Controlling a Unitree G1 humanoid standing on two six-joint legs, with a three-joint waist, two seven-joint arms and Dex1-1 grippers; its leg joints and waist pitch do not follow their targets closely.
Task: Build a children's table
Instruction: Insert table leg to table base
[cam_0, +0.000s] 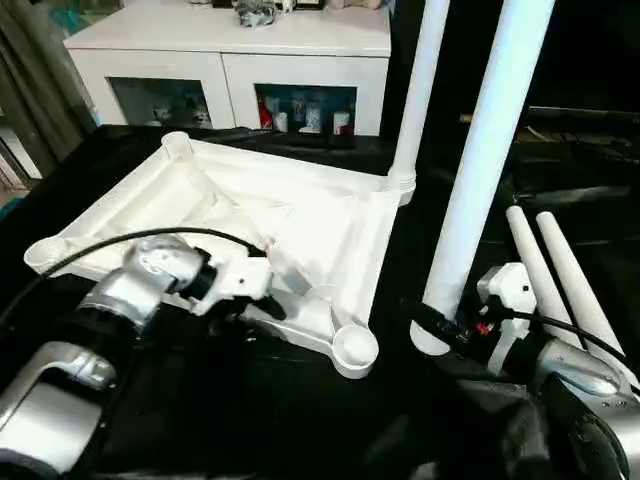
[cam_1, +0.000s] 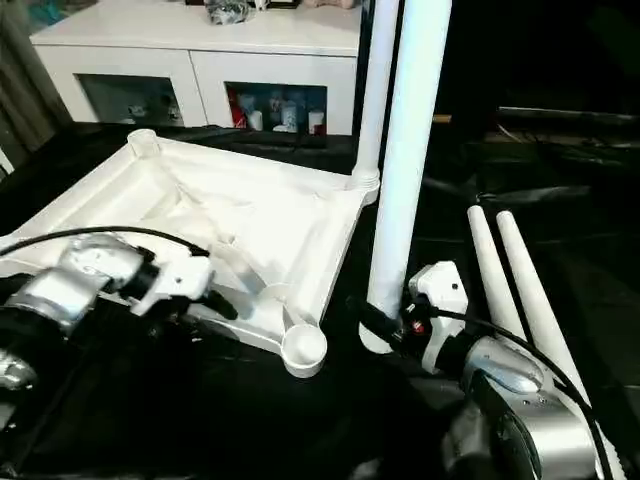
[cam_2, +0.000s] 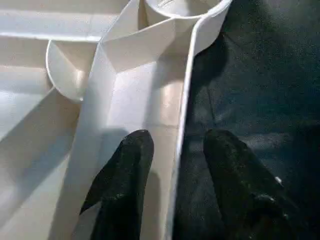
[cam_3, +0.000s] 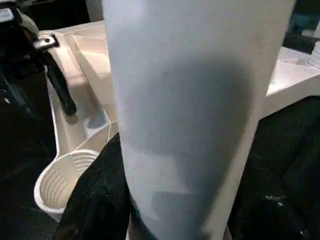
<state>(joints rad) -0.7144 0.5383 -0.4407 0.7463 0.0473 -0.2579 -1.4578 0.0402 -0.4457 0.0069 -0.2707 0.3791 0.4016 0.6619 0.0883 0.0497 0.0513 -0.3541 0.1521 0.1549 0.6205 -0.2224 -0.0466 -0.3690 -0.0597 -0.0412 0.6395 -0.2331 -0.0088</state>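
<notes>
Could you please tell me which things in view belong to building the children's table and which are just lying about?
Part of the job:
- upturned tabletop
- leg already standing in its far corner socket
- leg held upright in the right hand
- two spare legs lying on the black cloth

Just lying about:
- white cabinet with glass doors
- small items behind its glass

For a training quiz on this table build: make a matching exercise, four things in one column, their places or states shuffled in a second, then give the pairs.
Things
1. tabletop
2. fitted leg
3. held leg
4. two spare legs

Places or states
A. upright in the right hand
B. lying side by side on the black cloth
C. standing in a far corner socket
D. upside down, ribs up, its near rim between the left hand's fingers

Pairs: 1-D, 2-C, 3-A, 4-B
</notes>
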